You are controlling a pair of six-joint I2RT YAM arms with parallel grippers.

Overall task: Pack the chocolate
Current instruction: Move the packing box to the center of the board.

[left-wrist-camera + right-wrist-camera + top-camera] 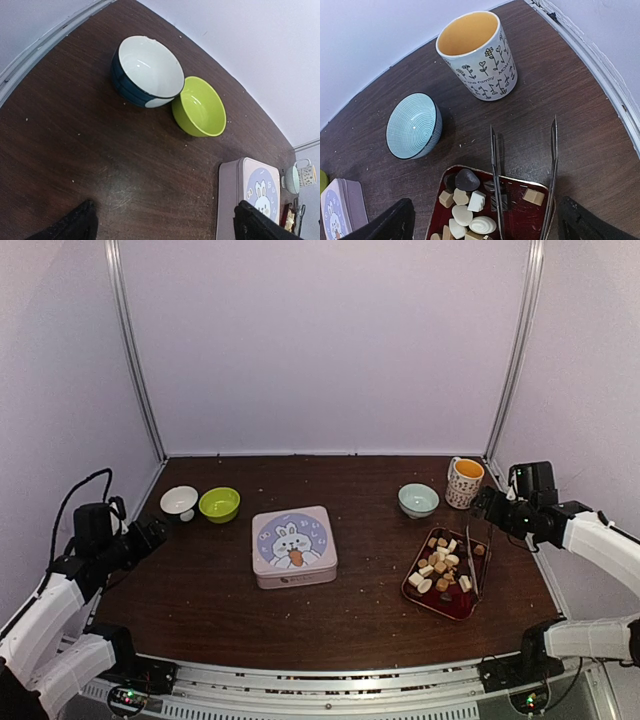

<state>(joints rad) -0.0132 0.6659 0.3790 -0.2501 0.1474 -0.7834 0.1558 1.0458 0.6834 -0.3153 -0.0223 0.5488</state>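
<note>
Chocolate pieces point(462, 215) in cream, tan and dark brown lie in a red tray point(520, 222) close below the right pincer point(484, 504), which is released and empty. Metal tongs point(493, 165) rest across the tray's rim. The left pincer point(152, 531), also released, hangs over the bench point(100, 165); ahead of it, a white-and-blue bowl point(147, 70) touches a green bowl point(200, 106)

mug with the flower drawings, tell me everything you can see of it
The white, ceramic-looking mug with black line-drawn flowers and lettering on its wall has an orange-yellow inside and looks empty. It stands upright on the dark brown wooden table, in the far right corner near the wall. A pale blue ribbed bowl stands apart beside it, and the tips of the long metal tongs point toward it without reaching. Only the table touches it.
</note>
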